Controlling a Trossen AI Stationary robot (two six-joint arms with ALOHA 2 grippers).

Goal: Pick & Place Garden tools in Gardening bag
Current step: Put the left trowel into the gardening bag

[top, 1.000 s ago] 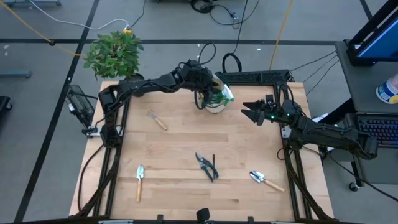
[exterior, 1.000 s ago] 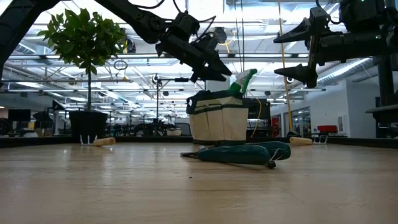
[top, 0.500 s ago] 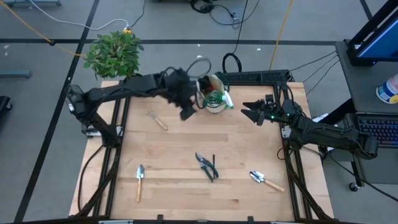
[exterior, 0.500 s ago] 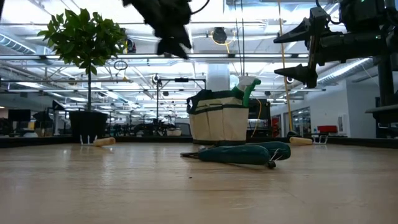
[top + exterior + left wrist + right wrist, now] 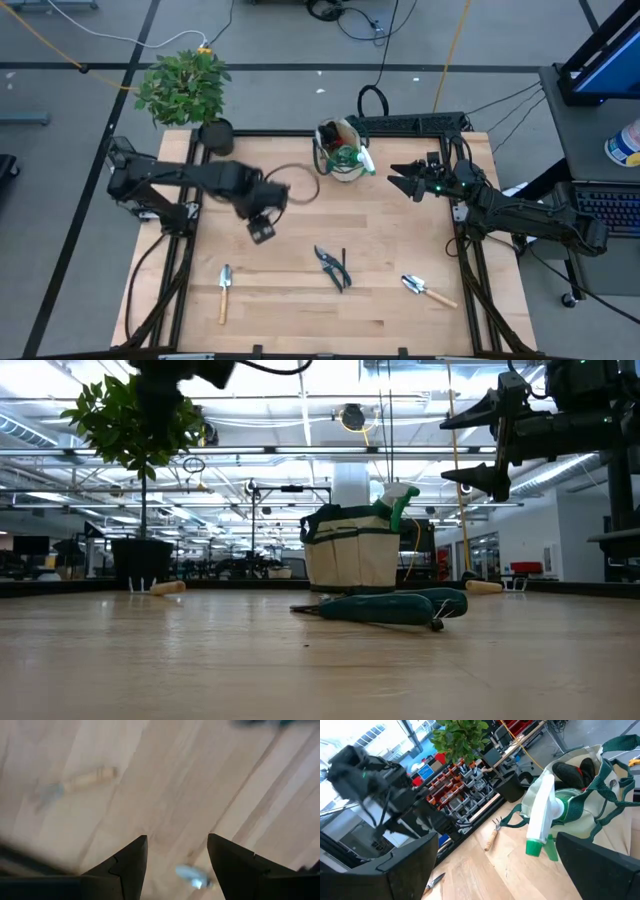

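Spray bottle (image 5: 350, 160) sitting in the gardening bag (image 5: 339, 150), 12 o'clock on the tabletop (image 5: 380, 230).
Left claw (image 5: 261, 229) spread empty near centre; right claw (image 5: 405, 181) released at 2 o'clock.

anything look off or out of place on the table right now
Nothing is spilled or damaged. The spray bottle sits in the gardening bag tilted, its white trigger head poking past the rim. The pruning shears and two trowels lie scattered on the table. Both the left gripper and right gripper are open and empty.
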